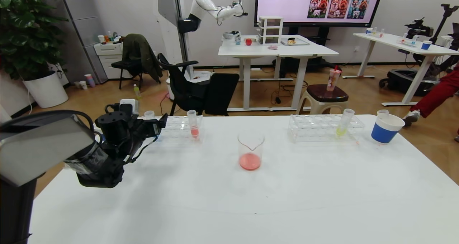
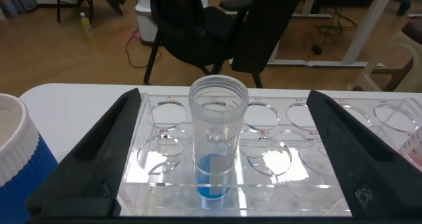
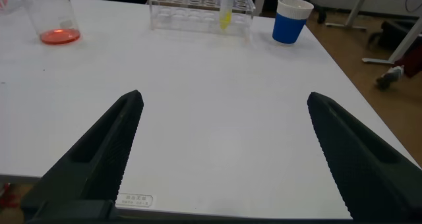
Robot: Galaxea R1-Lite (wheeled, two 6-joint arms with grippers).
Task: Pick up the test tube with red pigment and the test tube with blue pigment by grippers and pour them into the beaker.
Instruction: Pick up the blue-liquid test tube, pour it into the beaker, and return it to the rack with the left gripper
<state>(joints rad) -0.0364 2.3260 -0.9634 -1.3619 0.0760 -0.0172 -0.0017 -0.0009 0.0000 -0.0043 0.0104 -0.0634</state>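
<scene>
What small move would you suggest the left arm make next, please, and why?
Probably close the left pincer on the blue tube. The tube stands upright in the rack between the open fingers, not yet gripped, and the beaker already holds red liquid, so blue seems next. The right pincer hangs open over bare table.

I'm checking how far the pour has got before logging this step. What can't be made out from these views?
- Blue test tube: in the head view the left gripper hides it.
- Right gripper: outside the head view, so its position over the table is unclear.
- Beaker: top cut off in the right wrist view.
</scene>
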